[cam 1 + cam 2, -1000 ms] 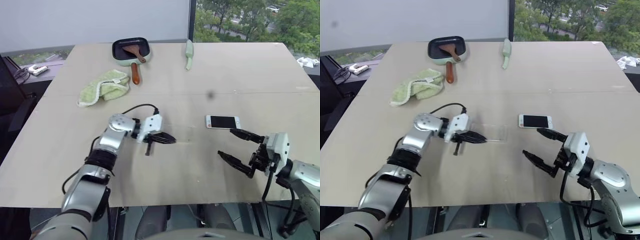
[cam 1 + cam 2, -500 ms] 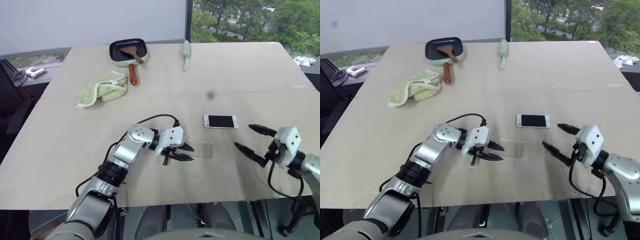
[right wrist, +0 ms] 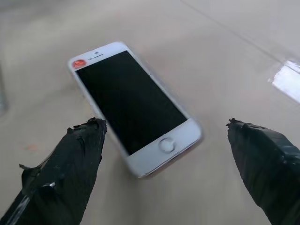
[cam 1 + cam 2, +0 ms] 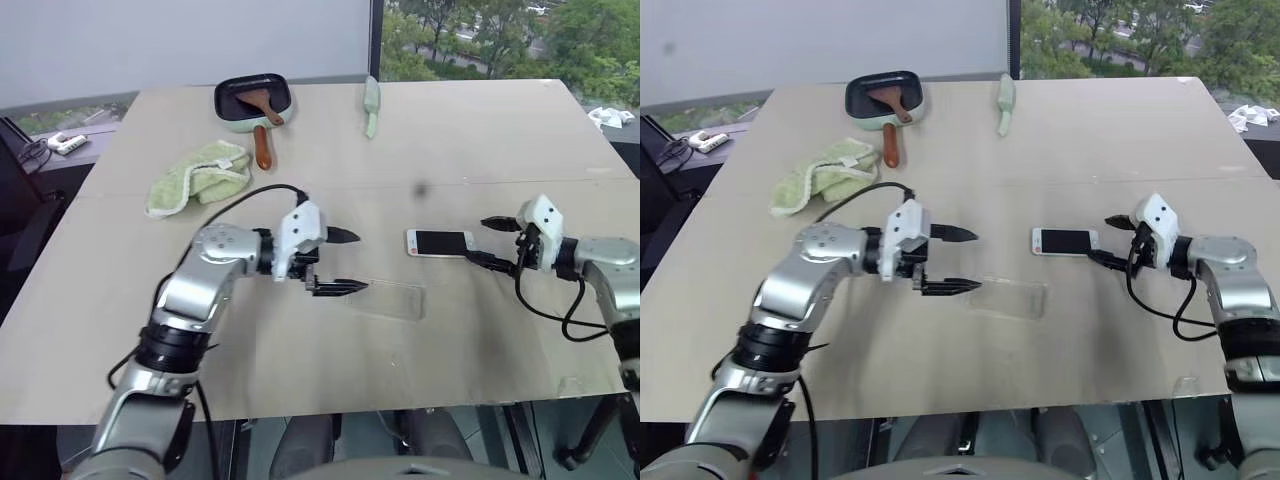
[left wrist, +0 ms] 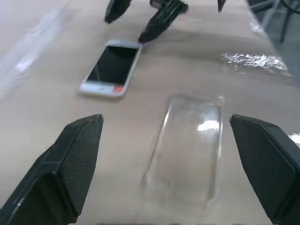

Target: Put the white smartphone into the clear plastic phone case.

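Since a second ago the left gripper (image 4: 340, 262) has gone from closed on the table to jaws spread wide and lifted clear, holding nothing, while the right gripper (image 4: 492, 243) has travelled forward to the phone's end.

Far left, one crumpled green towel (image 4: 198, 176) of looped terry lies on the pale, matte table (image 4: 300, 360). Behind it sits one square dark pan (image 4: 252, 100) with a mint rim, and one brown wooden spatula (image 4: 266, 122) rests in it, handle running out over the edge. Further right lies one slim mint-green utensil (image 4: 372, 106).

Just right of the left gripper's two black, tapered fingers (image 5: 65, 168), the one clear plastic phone case (image 4: 388, 299) lies flat and free on the table, a glossy thin shell with rounded corners and glinting edges. Near it, further back and to the right, the one white smartphone (image 4: 439, 243) lies face up: a flat rectangle, black glass screen, white bezels, round home button. The right gripper stands wide open at the phone's right end, gripping nothing; the right wrist view shows its textured fingers (image 3: 70, 164) on either side of that end.
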### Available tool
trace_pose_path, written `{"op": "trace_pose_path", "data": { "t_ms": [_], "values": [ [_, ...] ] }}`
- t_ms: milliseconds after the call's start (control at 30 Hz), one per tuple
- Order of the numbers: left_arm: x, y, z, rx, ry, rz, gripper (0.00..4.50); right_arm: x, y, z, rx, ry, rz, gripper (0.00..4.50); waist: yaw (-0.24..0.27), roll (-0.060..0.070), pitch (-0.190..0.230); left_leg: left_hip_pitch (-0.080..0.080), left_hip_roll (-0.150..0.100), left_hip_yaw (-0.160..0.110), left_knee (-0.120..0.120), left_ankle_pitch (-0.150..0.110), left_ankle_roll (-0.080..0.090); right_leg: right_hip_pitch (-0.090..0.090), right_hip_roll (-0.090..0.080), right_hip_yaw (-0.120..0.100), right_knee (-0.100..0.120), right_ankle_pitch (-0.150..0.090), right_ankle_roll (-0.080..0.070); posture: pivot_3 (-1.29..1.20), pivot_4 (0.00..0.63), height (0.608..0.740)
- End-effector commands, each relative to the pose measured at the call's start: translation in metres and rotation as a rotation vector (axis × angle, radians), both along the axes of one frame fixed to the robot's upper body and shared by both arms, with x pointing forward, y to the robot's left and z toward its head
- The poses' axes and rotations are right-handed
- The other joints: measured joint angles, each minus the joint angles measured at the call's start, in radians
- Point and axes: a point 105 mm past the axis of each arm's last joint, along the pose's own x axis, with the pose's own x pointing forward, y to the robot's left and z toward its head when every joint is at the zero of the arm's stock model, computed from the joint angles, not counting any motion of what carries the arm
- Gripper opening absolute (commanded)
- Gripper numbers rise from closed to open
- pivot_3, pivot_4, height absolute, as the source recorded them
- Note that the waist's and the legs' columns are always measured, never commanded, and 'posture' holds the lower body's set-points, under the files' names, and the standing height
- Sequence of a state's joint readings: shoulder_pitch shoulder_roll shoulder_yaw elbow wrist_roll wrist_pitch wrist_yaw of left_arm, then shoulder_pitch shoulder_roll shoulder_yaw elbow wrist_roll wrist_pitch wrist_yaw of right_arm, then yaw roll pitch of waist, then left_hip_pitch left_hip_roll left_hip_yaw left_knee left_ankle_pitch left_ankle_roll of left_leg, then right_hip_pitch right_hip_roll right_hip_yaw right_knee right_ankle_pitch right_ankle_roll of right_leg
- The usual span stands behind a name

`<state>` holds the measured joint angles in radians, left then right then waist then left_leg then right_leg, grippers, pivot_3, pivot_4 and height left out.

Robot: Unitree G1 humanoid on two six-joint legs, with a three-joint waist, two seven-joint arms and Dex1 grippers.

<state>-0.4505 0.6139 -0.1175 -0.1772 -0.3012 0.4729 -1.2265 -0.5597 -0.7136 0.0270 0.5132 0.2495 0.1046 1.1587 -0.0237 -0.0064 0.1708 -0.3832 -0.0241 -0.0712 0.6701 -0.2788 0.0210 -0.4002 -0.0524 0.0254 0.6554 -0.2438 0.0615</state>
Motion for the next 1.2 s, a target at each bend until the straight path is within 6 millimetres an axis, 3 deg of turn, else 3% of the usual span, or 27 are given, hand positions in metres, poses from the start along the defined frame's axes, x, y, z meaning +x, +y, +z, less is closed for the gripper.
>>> {"op": "trace_pose_path", "data": {
  "t_ms": [33,233,367,500,700,1000,1167,1200],
  "values": [
    [-0.016,0.026,0.018,0.017,-0.033,0.056,4.47,0.011,0.005,0.004,-0.032,0.041,0.088,4.5,-0.013,0.0,0.001,-0.001,0.0,0.001,0.0,0.001,-0.002,-0.002,0.0,0.001,0.0,0.0,0.0,0.0,0.15,0.74],
    [-0.033,0.045,0.021,0.049,0.002,0.108,4.47,0.03,0.01,0.004,-0.013,0.078,0.087,4.5,-0.013,-0.001,0.003,-0.002,0.0,0.005,-0.001,0.002,-0.004,-0.003,-0.002,0.003,-0.001,0.0,0.0,0.0,0.15,0.74],
    [-0.041,0.049,0.021,0.065,0.007,0.109,4.47,0.019,0.01,-0.011,-0.051,0.207,0.159,4.5,-0.009,-0.001,0.004,-0.002,0.0,0.006,-0.001,0.002,-0.004,-0.004,-0.003,0.003,-0.001,0.0,0.0,0.0,0.15,0.74],
    [-0.032,0.052,0.026,0.079,-0.059,0.148,4.47,0.008,0.007,-0.016,-0.083,0.26,0.226,4.5,-0.009,-0.001,0.004,-0.002,0.0,0.005,-0.002,0.002,-0.004,-0.004,-0.003,0.003,0.0,0.0,0.0,0.0,0.15,0.74],
    [-0.004,0.05,0.043,0.068,-0.224,0.22,4.47,0.005,0.002,-0.021,-0.161,0.186,0.247,4.5,-0.003,-0.001,0.004,-0.001,0.0,0.005,-0.001,0.002,-0.004,-0.004,-0.002,0.003,0.0,0.0,0.0,0.0,0.15,0.74],
    [0.003,0.041,0.046,0.047,-0.25,0.197,4.47,0.001,-0.002,-0.025,-0.22,0.116,0.253,4.5,-0.002,-0.001,0.003,-0.002,0.0,0.006,-0.002,0.002,-0.005,-0.004,-0.003,0.004,0.0,0.0,0.0,0.0,0.15,0.74],
    [0.002,0.038,0.044,0.039,-0.239,0.195,4.5,0.001,0.0,-0.022,-0.168,0.115,0.233,3.02,0.0,-0.001,0.003,-0.002,0.0,0.006,-0.001,0.002,-0.005,-0.004,-0.003,0.004,0.0,0.0,0.0,0.0,0.15,0.74],
    [0.002,0.038,0.044,0.038,-0.237,0.195,4.5,0.001,-0.001,-0.022,-0.172,0.116,0.233,3.02,0.0,-0.001,0.003,-0.002,0.0,0.007,-0.001,0.002,-0.005,-0.004,-0.003,0.004,0.001,0.0,0.0,0.0,0.15,0.74]
  ]
}}
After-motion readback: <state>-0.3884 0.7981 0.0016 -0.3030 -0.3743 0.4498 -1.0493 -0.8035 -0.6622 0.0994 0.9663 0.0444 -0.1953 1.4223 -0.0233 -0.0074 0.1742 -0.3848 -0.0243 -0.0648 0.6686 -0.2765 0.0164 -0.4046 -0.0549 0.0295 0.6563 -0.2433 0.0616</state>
